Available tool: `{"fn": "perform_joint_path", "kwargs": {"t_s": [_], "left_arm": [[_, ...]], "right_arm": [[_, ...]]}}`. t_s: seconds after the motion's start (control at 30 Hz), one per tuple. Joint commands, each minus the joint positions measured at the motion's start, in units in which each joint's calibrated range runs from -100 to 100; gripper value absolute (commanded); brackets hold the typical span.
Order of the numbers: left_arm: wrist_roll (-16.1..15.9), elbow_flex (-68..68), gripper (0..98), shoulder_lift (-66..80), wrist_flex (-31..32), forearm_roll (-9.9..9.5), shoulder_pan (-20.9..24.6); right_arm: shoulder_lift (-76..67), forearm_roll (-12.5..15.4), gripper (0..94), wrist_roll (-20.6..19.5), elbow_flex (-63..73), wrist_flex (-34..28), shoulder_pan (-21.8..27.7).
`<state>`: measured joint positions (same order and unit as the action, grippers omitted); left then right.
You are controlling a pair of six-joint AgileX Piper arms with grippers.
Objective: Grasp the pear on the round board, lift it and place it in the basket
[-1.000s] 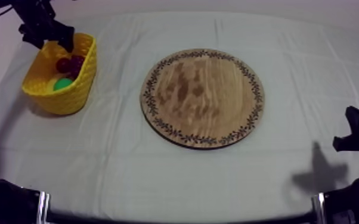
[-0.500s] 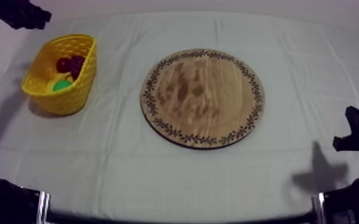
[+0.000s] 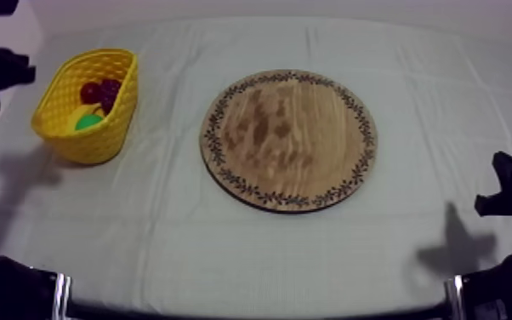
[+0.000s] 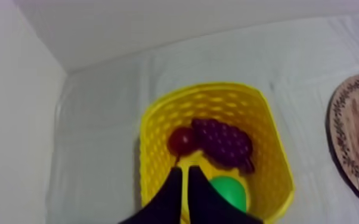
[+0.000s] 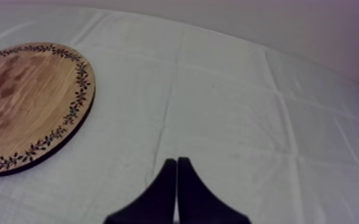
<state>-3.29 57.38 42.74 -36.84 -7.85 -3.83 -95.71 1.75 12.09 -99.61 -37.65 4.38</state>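
Across the whole width, the bench (image 3: pixel 183 255) under its grey-white cloth is carrying everything. At its middle the round wooden board with the patterned rim (image 3: pixel 288 140) is lying flat and bearing no fruit. Toward the far left corner of the bench the yellow woven basket (image 3: pixel 98 145) is standing upright, well apart from the board.

My left gripper (image 4: pixel 183 170) is hanging near the basket by the bench's left edge, its two black fingers pressed together into a narrow wedge and gripping nothing. My right gripper (image 5: pixel 176 161) is hanging over bare cloth toward the right edge, beside the board, its fingers likewise lying together on nothing.

Inside the basket the dark purple bunch of grapes (image 4: pixel 220 142) is resting at the end nearer the bench's far edge. The green toy pear (image 4: pixel 228 190) is lying just beside the grapes at the other end, partly hidden behind a finger of the left gripper. The small red fruit (image 4: pixel 182 140) is touching the grapes.

So the pear is sitting in the basket, not on the board, and I am judging the task as done. It is looking smooth and rounded, and I am guessing it is light, stiff and rather slippery. If it needed lifting again, closing the fingers across its broad belly from above would probably be the surest hold.
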Motion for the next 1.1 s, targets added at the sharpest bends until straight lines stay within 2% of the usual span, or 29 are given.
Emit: {"fn": "perform_joint_path", "kwargs": {"t_s": [0.0,0.27,0.37,0.77,1.07], "left_arm": [[0.6,10.1,0.2,14.0,0.9,0.29,-0.1],[2.2,23.8,0.1,36.2,3.2,0.93,-1.2],[1.8,28.0,0.1,41.4,4.0,1.48,-1.1],[2.0,39.8,0.1,51.8,8.7,1.81,-0.3],[1.4,42.3,0.1,56.4,6.9,3.9,0.0]], "right_arm": [[0.0,0.0,0.3,0.0,-0.1,0.0,0.0],[0.0,0.0,0.3,0.0,-0.1,0.0,0.0],[0.0,0.0,0.3,0.0,-0.1,0.0,0.0],[0.0,0.0,0.3,0.0,-0.1,0.0,0.0],[0.0,0.0,0.3,0.0,-0.1,0.0,-0.1]]}}
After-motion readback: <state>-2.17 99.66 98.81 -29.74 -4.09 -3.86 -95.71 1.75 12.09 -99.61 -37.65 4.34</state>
